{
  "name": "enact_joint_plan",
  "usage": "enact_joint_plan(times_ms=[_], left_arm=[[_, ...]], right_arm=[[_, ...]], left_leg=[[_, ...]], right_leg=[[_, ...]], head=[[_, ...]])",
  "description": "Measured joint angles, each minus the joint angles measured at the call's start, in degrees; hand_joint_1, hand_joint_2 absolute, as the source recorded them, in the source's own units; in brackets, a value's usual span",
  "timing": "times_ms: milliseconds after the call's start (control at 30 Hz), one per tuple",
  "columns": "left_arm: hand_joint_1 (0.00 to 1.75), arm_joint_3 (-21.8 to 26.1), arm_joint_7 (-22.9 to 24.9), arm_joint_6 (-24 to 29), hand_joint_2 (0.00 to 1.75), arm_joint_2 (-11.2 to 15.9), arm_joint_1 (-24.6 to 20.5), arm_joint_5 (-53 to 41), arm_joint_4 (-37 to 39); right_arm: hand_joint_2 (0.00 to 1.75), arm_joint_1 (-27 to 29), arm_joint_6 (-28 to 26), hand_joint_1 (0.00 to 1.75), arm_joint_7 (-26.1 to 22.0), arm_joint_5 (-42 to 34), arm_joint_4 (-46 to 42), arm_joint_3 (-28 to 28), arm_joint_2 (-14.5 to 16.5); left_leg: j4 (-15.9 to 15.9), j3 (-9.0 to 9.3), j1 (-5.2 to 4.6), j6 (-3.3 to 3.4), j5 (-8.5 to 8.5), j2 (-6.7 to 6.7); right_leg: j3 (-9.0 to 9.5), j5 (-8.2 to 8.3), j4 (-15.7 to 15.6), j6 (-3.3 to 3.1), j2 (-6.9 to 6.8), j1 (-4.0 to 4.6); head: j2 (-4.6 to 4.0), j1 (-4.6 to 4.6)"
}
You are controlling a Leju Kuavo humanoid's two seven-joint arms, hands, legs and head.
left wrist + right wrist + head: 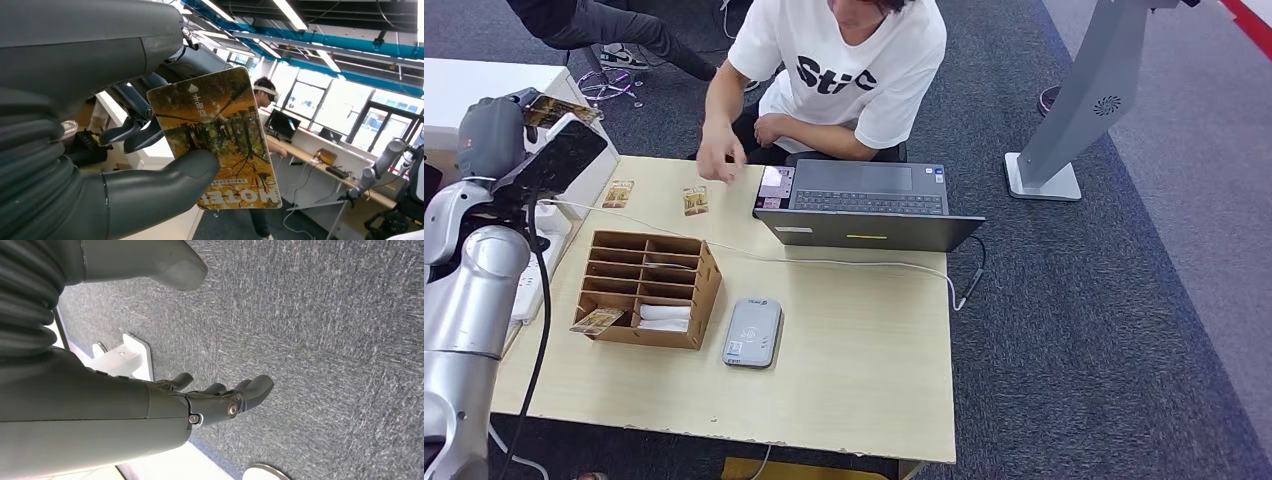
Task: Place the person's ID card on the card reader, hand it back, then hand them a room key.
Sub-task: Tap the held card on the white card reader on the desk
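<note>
Left wrist view: left hand (125, 165) fingers (135, 135) pinch an autumn-forest room key (220, 145); right hand (200, 395) fingers empty, loosely spread.

My grey fingers (150, 195) pinch an orange-and-brown autumn-tree key card (217, 135); the reader (752, 333) is pale grey, the bench (864, 370) light wood, the laptop (864, 205) dark grey.

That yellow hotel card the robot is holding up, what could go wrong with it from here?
The yellow autumn-print hotel card is held only near one edge, between the left hand's thick grey thumb and the darker fingers, so it might slip or twist loose.

The seated person's hand is down at the light wooden table, apart from the raised card, so letting go now would probably drop it.
</note>
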Motion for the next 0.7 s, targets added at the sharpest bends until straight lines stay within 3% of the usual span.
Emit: enact_joint_plan(times_ms=[400,700], left_arm=[[1.75,-1.64,-0.54,-5.15,1.75,-0.86,3.66,2.12,-5.59],[1.75,-2.89,-0.02,-5.78,1.75,-1.52,5.04,2.24,-9.48]], right_arm=[[1.75,0.02,0.01,0.00,0.00,-0.25,0.02,0.37,0.04],[1.75,0.10,-0.02,0.00,0.00,-0.31,0.02,0.37,0.09]], left_leg=[[0.01,-0.01,0.00,0.01,0.00,-0.03],[0.01,-0.01,-0.01,0.01,0.01,-0.03]], right_leg=[[0.00,0.00,-0.01,0.00,-0.03,0.00],[-0.01,0.00,-0.01,0.00,-0.03,0.00]], head=[[0.00,0.01],[0.00,0.05]])
